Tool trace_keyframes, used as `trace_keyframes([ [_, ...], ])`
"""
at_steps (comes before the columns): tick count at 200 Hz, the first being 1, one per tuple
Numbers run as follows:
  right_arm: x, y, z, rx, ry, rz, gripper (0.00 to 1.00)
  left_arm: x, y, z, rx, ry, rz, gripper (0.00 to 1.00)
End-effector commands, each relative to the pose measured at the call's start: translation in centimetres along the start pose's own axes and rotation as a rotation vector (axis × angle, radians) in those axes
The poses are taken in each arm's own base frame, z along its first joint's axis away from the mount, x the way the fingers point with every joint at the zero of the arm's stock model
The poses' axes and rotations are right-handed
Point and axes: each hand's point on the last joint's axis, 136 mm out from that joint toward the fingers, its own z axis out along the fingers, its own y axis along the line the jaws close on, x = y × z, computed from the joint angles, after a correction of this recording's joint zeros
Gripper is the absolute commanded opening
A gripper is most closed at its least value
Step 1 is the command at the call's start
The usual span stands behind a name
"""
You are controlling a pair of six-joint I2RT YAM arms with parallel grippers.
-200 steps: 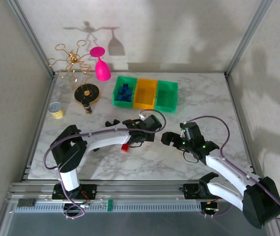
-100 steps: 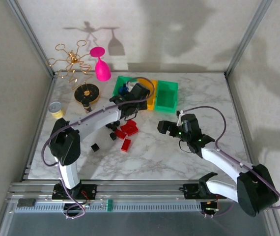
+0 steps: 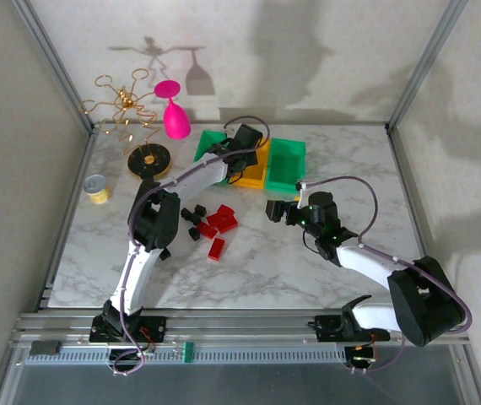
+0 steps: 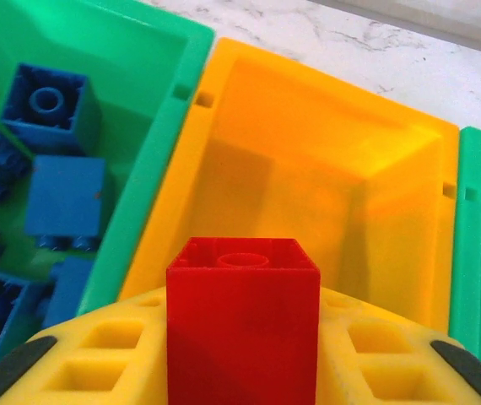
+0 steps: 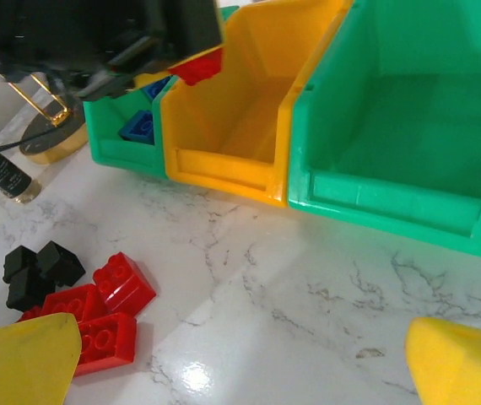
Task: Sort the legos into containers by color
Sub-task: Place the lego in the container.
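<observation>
Blue legos point(image 4: 63, 194) in far-left green bin point(image 4: 152, 169) (looks done). Left tool point(image 3: 245, 143) pinches a red brick point(image 4: 242, 329) over the empty yellow-orange bin point(image 4: 308, 169); right tool point(image 3: 278, 211) spread, empty. Red legos point(image 5: 97, 312) and black legos point(image 5: 38, 266) left on table point(image 3: 266, 261).

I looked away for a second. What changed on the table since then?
The left gripper, shut on a red brick, swung from mid-table to above the yellow bin. The right gripper, open, edged forward and left. The green bins and loose bricks stayed put.
</observation>
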Motion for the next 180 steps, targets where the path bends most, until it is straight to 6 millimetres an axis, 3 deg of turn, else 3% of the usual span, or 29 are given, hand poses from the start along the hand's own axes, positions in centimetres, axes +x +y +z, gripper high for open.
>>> trace_keyframes([
  [1, -0.3, 0.1, 0.2, -0.02, -0.034, -0.034, 0.99, -1.2, -1.4, 0.6, 0.027, -0.038, 0.02, 0.32],
  [38, -0.1, 0.3, 0.8, -0.035, -0.025, -0.025, 0.98, -0.6, -1.2, 2.0, 0.003, -0.027, 0.038, 0.39],
  [85, 0.3, 0.2, 1.2, -0.033, -0.013, -0.033, 0.99, -1.8, -2.6, 0.8, 0.06, -0.033, 0.027, 0.51],
  [140, 0.3, 0.3, 0.5, -0.024, -0.006, -0.022, 0.99, -4.2, -3.8, -4.4, 0.134, -0.039, 0.023, 0.54],
  [180, 0.8, 1.6, -0.2, -0.032, 0.059, 0.003, 0.99, -2.3, -2.3, -8.9, 0.176, -0.006, 0.039, 0.55],
])
